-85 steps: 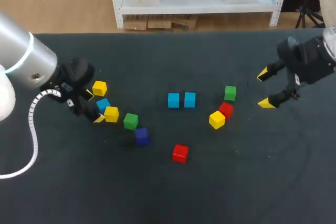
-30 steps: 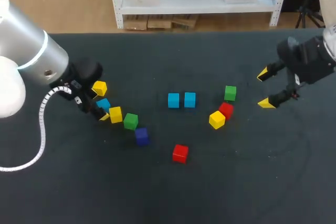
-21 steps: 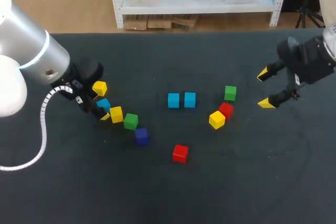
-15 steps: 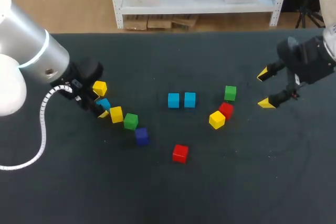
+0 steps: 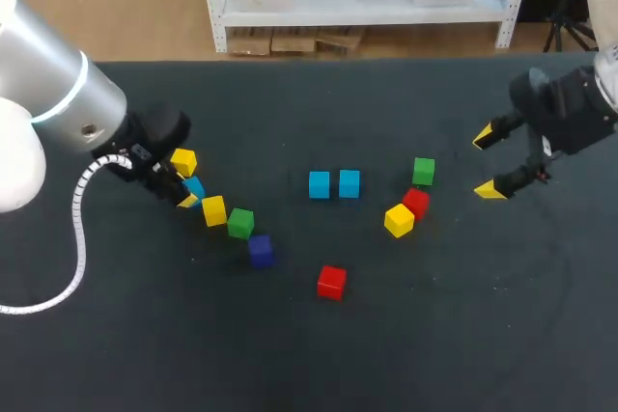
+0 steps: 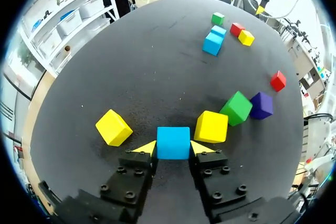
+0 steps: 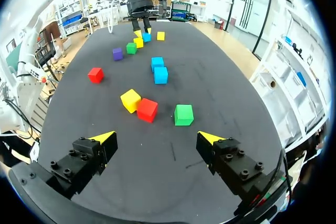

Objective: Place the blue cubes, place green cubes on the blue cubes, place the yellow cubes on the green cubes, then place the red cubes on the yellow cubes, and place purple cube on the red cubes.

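My left gripper (image 5: 186, 192) (image 6: 173, 149) is low at the table's left, shut on a blue cube (image 5: 193, 187) (image 6: 173, 142) with a yellow tip against each side. One yellow cube (image 6: 113, 127) lies beside it, and another yellow cube (image 6: 211, 126) touches its other side. A green cube (image 5: 240, 223) and the purple cube (image 5: 260, 250) follow in a row. Two blue cubes (image 5: 333, 184) stand side by side mid-table. My right gripper (image 5: 488, 163) (image 7: 157, 137) hangs open at the right, ahead of it a green cube (image 7: 184, 114), a red cube (image 7: 147, 109) and a yellow cube (image 7: 130, 100).
A lone red cube (image 5: 331, 282) lies toward the front of the dark table (image 5: 463, 335). The left-hand cubes sit close together, the yellow one (image 5: 214, 210) right against my left gripper's finger.
My left gripper's fingers have come together onto the blue cube, and the gripper shifted slightly. The right arm has not moved.
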Tool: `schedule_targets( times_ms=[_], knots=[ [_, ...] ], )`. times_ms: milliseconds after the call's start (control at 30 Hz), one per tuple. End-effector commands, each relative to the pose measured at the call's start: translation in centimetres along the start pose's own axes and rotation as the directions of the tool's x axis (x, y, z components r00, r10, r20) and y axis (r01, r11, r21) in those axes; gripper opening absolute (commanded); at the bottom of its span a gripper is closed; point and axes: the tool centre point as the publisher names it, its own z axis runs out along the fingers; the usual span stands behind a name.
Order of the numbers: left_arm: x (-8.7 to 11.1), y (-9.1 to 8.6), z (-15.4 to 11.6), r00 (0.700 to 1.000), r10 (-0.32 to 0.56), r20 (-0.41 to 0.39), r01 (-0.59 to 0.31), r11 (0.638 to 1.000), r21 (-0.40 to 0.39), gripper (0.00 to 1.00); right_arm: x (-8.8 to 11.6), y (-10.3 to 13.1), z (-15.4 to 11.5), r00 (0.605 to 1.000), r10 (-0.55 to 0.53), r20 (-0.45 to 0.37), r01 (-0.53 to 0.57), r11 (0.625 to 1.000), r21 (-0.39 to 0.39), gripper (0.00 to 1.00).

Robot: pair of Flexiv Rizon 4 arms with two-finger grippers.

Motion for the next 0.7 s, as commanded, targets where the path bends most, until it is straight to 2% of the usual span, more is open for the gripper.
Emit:
schedule_targets(
  times_ms=[33, 333, 700],
  knots=[
    [-0.5, -1.1, -2.8, 1.0, 0.012, 0.019, -0.012, 1.0, 0.003, 0.0, 0.0, -0.1, 0.1, 1.0, -0.001, 0.003, 0.001, 1.0, -0.001, 1.0],
    [-3.2, -3.1, -6.3, 0.994, 0.101, 0.035, -0.103, 0.994, 0.037, 0.0, 0.0, -0.1, 0.1, 1.0, -0.001, 0.003, 0.001, 1.0, -0.001, 1.0],
    [-5.5, -4.9, -6.8, 0.98, 0.196, 0.033, -0.198, 0.976, 0.09, 0.0, 0.0, -0.1, 0.1, 1.0, -0.001, 0.003, 0.001, 1.0, -0.001, 1.0]
  ],
)
